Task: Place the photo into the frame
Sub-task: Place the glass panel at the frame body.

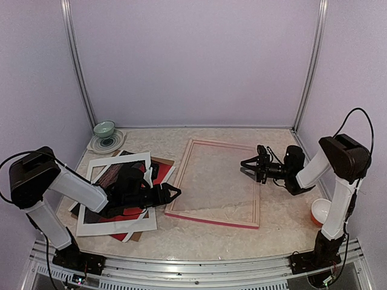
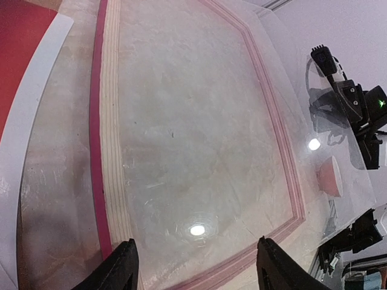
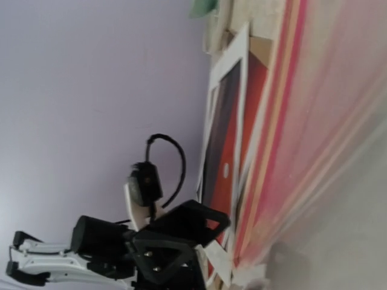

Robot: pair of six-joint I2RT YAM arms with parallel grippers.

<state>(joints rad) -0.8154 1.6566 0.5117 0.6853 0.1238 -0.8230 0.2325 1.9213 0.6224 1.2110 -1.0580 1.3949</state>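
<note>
Nearest, at left: black two-finger left gripper partly open and empty, just beside flat rectangular pink-edged wooden frame.
Red sunset photo print outside frame, left of it, under white windowed mat board. Farther right, right gripper partly parted, gripping nothing, over frame's right side. Snags ahead: mat dragged along with photo; frame nudged askew; print creased against rail. Sheen inside frame clear only from left wrist; white sun on print only from right wrist, own fingers absent there.

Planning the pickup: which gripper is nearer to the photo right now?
Left. The left gripper hovers by the photo at its right edge, while the right gripper is over the right side of the frame, well away.
</note>
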